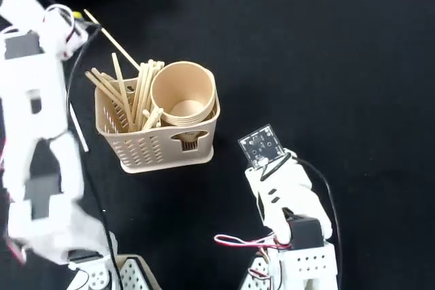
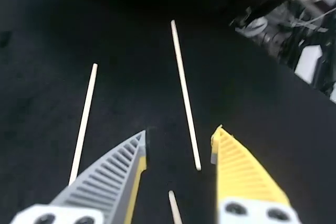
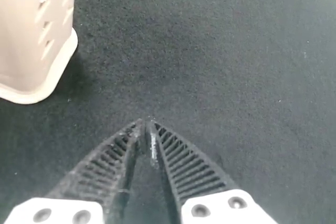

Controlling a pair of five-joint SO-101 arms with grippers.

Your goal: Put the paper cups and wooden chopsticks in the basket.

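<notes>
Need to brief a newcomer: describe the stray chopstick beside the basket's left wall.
On the black table stands a beige basket with paper cups and standing chopsticks. Between its left wall and the left arm, one stray chopstick lies flat on the cloth, apart from the diagonal chopstick off the basket's far corner.

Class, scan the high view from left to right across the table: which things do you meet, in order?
Left arm → loose chopstick on the table → bundle of chopsticks in the basket → paper cups → right arm.
</notes>
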